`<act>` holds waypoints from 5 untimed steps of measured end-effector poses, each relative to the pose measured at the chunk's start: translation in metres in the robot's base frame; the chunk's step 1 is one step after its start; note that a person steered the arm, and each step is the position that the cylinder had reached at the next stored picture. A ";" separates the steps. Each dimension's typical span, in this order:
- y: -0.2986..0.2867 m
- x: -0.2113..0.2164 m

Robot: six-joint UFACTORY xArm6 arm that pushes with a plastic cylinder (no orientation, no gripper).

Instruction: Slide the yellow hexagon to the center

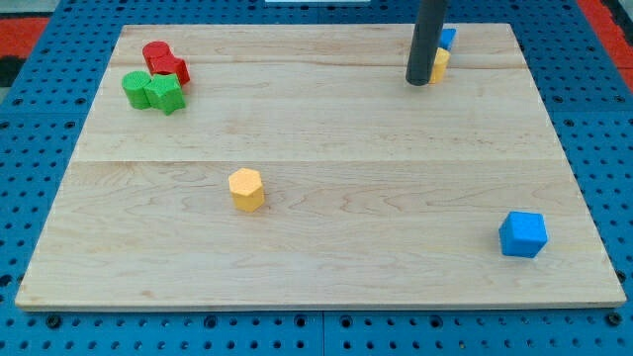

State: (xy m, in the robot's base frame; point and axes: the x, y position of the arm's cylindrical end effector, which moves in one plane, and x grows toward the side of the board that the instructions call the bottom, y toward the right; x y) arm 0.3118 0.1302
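Note:
The yellow hexagon (246, 188) lies on the wooden board (326, 257), left of the middle and a little below it. My tip (418, 81) is far off at the view's top right, with the dark rod rising out of the top edge. The tip touches or nearly touches the left side of another yellow block (440, 65), whose shape is partly hidden by the rod. A blue block (448, 39) sits just behind that, also partly hidden.
Two red blocks (163, 59) and two green blocks (153, 91) cluster at the view's top left. A blue cube (522, 234) sits at the bottom right. The board lies on a blue pegboard (30, 178).

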 end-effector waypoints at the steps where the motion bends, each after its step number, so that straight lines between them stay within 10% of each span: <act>1: 0.018 0.003; 4: 0.031 -0.002; 5: 0.031 0.075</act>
State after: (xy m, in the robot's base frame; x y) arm 0.3865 0.1612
